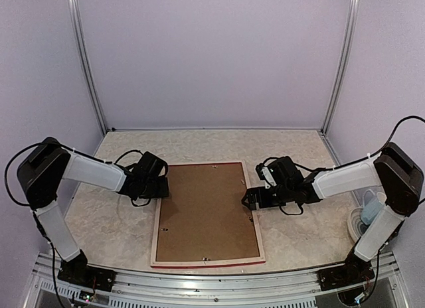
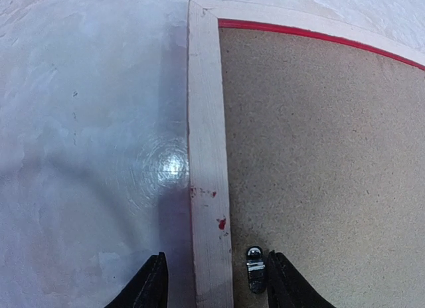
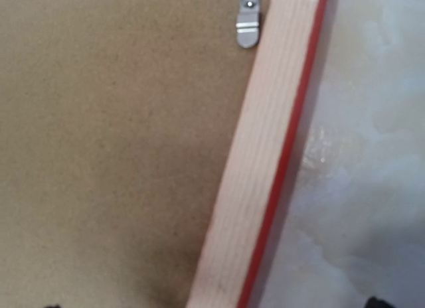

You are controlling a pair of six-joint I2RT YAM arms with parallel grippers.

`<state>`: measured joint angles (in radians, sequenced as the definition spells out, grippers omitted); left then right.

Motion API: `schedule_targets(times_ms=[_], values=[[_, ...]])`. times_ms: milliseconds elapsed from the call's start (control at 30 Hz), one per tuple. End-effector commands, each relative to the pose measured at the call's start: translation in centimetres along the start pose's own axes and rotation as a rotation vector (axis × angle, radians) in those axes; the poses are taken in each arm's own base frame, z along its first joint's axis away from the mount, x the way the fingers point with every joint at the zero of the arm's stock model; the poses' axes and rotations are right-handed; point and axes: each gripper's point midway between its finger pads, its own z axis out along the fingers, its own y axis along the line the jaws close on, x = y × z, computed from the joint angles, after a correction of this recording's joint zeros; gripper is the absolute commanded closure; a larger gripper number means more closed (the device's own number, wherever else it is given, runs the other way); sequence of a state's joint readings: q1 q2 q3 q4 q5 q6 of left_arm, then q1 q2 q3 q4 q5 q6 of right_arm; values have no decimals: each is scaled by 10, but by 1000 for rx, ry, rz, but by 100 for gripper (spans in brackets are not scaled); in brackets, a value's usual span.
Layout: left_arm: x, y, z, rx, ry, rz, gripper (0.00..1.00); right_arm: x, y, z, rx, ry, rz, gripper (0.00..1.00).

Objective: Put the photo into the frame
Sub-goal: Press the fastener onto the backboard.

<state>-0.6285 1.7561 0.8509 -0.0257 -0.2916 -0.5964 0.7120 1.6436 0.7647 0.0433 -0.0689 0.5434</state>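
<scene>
the left claw (image 1: 161, 187) sits at about 10 o'clock of the frame (image 1: 158, 236). its fingers (image 2: 151, 285) are apart and straddle the pale wood left rail, one over the bare surface (image 1: 299, 149), the other over the brown backing board (image 1: 207, 212), just beside a metal turn clip (image 2: 255, 269). the frame lies face down mid-surface, long sides running 12 to 6, with a thin red edge showing and the backing board filling its opening. the right claw (image 1: 250, 199) is at 3 o'clock of the frame, over the right rail. its tips barely show at the wrist view's lower corners, wide apart. a second turn clip (image 3: 248, 28) lies at that view's 12 o'clock.
</scene>
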Motion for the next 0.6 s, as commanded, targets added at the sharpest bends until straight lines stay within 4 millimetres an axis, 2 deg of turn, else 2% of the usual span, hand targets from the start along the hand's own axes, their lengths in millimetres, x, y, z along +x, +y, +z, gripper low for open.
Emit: schedule_targets(times_ms=[0, 133, 567], values=[[-17, 0, -12, 13, -35, -1, 49, -7, 1, -7, -10, -26, 8, 1], [-23, -2, -16, 20, -38, -3, 49, -9, 2, -8, -11, -29, 6, 1], [-3, 7, -6, -11, 11, 8, 48, -9, 2, -7, -7, -26, 2, 1]])
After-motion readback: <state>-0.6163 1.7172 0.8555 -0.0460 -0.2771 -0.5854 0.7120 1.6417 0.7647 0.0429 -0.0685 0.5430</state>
